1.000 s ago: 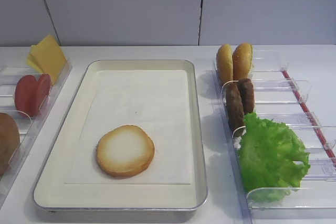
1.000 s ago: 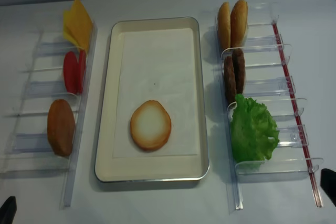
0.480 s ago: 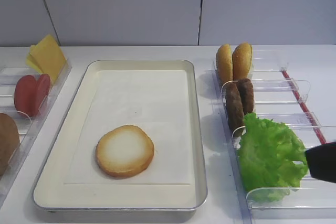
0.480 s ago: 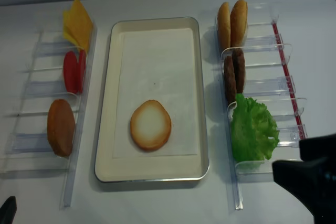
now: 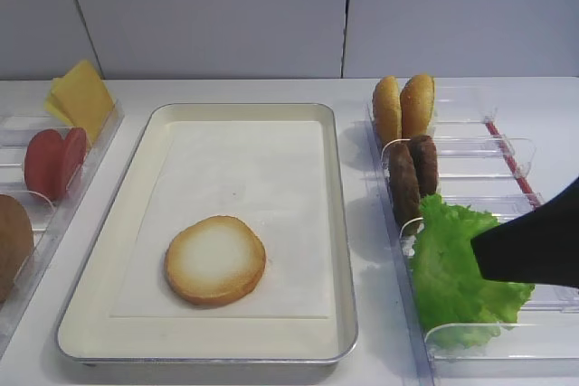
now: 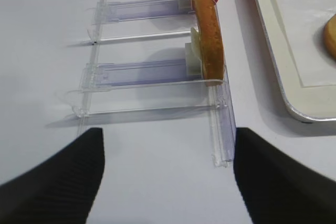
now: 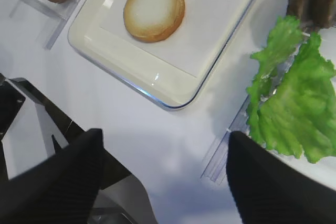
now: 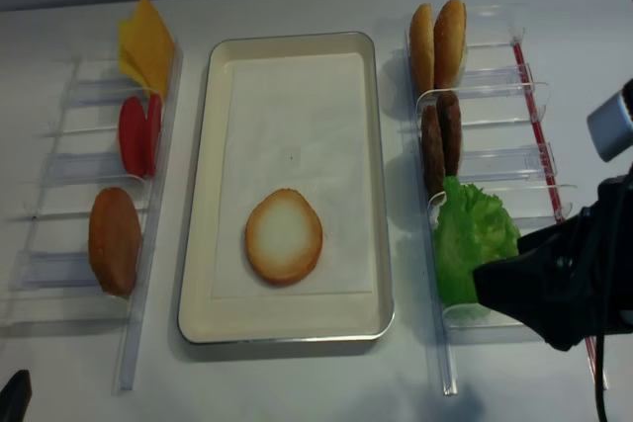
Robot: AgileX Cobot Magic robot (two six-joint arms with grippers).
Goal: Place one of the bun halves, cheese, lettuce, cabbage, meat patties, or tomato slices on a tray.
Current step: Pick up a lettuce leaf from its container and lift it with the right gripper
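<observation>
One bun half [image 5: 215, 259] is lying cut face up on the tray [image 5: 90, 314], toward the near end of the white paper liner [image 5: 244, 178]. The tray sits in the middle of the white worktop [image 8: 297, 382], between two rows of clear bins.

On the right, the bins [image 5: 470, 146] hold two more bun halves [image 5: 404, 108] standing on edge at the far end, then the meat patties [image 5: 412, 174] also on edge, then the lettuce [image 5: 452, 268] nearest us. On the left, the cheese [image 5: 81, 97] is farthest, the tomato slices [image 5: 56, 160] come next, and another bun [image 8: 115, 240] stands in the near slot.

The right gripper [image 8: 539, 289] is over the near right bins, right by the lettuce (it covers part of the leaf in the high views). From the right wrist view its fingers [image 7: 68, 177] are spread wide with nothing between them, and I can't tell if they touch the leaf.

The left gripper [image 6: 168, 182] is well above bare worktop near the left bins, fingers [image 6: 58, 182] spread apart and empty too.
</observation>
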